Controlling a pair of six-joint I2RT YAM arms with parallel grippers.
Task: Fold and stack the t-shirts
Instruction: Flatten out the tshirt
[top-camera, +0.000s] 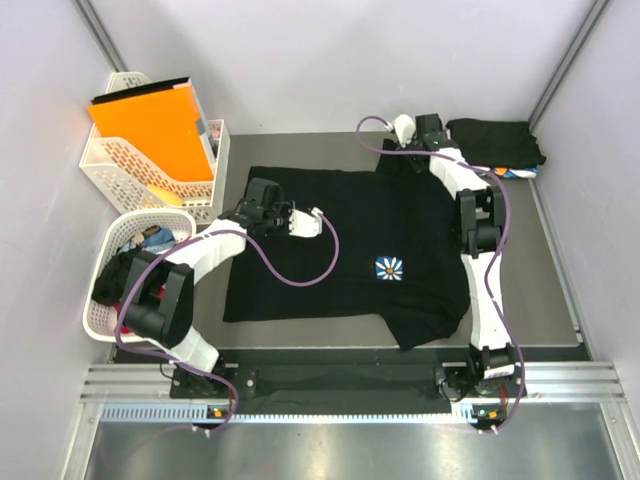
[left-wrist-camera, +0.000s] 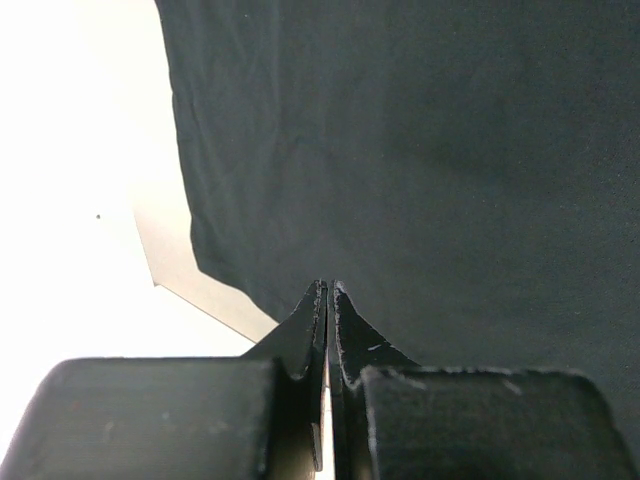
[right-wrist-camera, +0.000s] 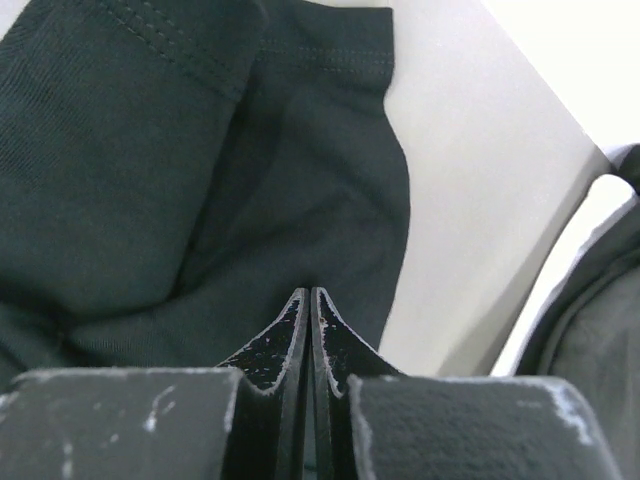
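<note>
A black t-shirt (top-camera: 340, 250) with a small white-and-blue flower print (top-camera: 389, 268) lies spread on the table. My left gripper (top-camera: 256, 190) is at its far left corner, jaws shut with the tips above the cloth edge (left-wrist-camera: 328, 285). My right gripper (top-camera: 413, 158) is at the far right corner, jaws shut at the hemmed sleeve (right-wrist-camera: 310, 292). The shirt fills the left wrist view (left-wrist-camera: 430, 160), and its sleeve fills the right wrist view (right-wrist-camera: 200, 180). A folded black stack (top-camera: 495, 140) lies at the back right, with a white-blue patterned piece (top-camera: 512, 172) under it.
A white lattice basket (top-camera: 100, 320) with several loose garments stands at the left. Behind it a second lattice basket (top-camera: 110, 165) holds an orange folder (top-camera: 155, 130). Purple cables run along both arms. Grey walls close in the back and both sides.
</note>
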